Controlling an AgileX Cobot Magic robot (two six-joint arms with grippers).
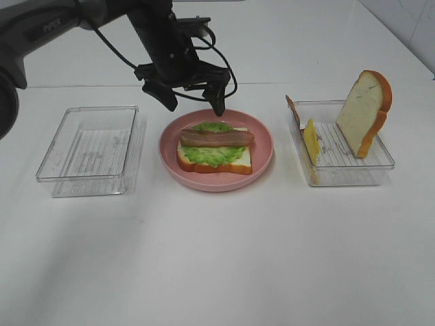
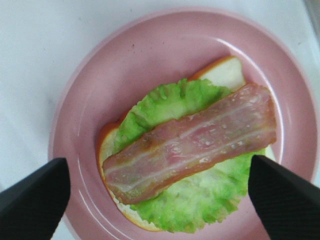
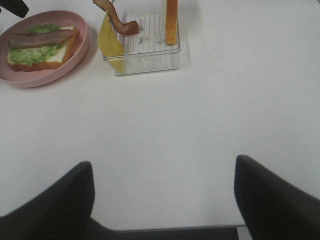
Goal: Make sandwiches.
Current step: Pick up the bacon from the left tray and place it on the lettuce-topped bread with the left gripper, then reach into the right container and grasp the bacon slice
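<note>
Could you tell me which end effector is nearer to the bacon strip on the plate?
Left. The left end effector hangs open directly above the bacon strip; the right end effector is over the table, well away from the plate.

The plate (image 1: 262, 159) sat on the table (image 1: 217, 258). On it lay a bread slice (image 1: 239, 163), lettuce (image 1: 214, 155) on that, a bacon strip (image 1: 216, 138) on top. Left of the plate stood the left tray (image 1: 88, 153); right of it the right tray (image 1: 346, 171), holding a cheese slice (image 1: 311, 142), a second bacon strip (image 1: 292, 109) and, farthest from the plate, a second bread slice (image 1: 363, 112) on edge
</note>
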